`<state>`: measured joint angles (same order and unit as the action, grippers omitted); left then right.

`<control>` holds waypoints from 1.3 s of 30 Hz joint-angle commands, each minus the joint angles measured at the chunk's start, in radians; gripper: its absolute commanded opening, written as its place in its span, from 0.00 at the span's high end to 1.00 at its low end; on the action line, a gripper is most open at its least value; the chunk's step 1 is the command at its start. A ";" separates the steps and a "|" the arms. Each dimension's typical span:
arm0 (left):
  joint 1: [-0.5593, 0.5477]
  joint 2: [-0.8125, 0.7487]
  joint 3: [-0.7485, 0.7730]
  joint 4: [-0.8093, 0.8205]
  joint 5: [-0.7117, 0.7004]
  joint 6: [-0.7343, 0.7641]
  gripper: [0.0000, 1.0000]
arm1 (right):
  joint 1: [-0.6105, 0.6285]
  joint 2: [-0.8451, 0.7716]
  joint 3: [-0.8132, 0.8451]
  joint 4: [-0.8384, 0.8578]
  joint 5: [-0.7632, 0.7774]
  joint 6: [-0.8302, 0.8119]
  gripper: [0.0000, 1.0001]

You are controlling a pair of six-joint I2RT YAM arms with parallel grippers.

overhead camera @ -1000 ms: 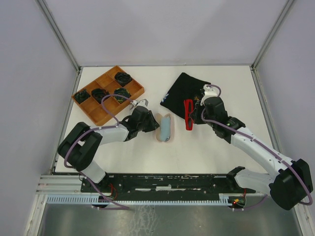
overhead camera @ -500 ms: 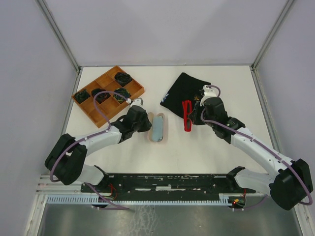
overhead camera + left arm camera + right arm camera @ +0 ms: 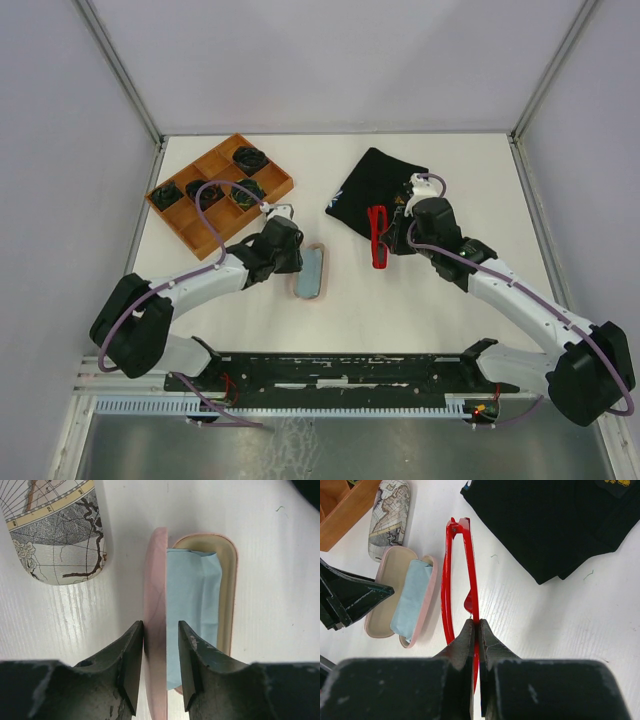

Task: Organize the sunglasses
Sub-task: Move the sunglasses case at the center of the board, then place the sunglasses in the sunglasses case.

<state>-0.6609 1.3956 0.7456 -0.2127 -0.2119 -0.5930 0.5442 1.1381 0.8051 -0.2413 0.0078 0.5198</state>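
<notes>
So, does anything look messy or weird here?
Nothing is spilled or broken. The pink case lies open, a blue cloth bunched inside, its lid between the left gripper's jaws. The red sunglasses are pinched in the right gripper, outside any case.

Top camera looks down from behind the arms point(image 3: 200, 283); wrist cameras look closely past their fingers point(image 3: 131, 665), sharing the case point(image 3: 390, 595).

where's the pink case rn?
The pink case lies open left of centre in the top view, its lid between the left hand's fingers, red sunglasses to its right.
</notes>
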 commanded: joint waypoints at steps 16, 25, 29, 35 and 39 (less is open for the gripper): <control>-0.022 -0.038 0.046 0.033 0.064 0.012 0.48 | 0.003 0.034 -0.015 0.132 -0.101 0.093 1.00; -0.035 -0.042 0.023 0.081 0.106 -0.002 0.48 | 0.003 0.155 -0.042 0.302 -0.263 0.255 1.00; -0.038 -0.048 0.020 0.089 0.112 -0.001 0.50 | 0.002 0.226 -0.041 0.368 -0.324 0.321 1.00; -0.038 -0.041 0.016 0.096 0.124 0.001 0.51 | 0.010 0.305 -0.044 0.414 -0.368 0.383 1.00; -0.040 -0.040 0.009 0.102 0.133 0.001 0.52 | 0.028 0.346 -0.049 0.441 -0.376 0.418 1.00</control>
<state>-0.6937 1.3777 0.7597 -0.1577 -0.1040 -0.5930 0.5549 1.4597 0.7605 0.1020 -0.3328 0.8764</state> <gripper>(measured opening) 0.484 0.051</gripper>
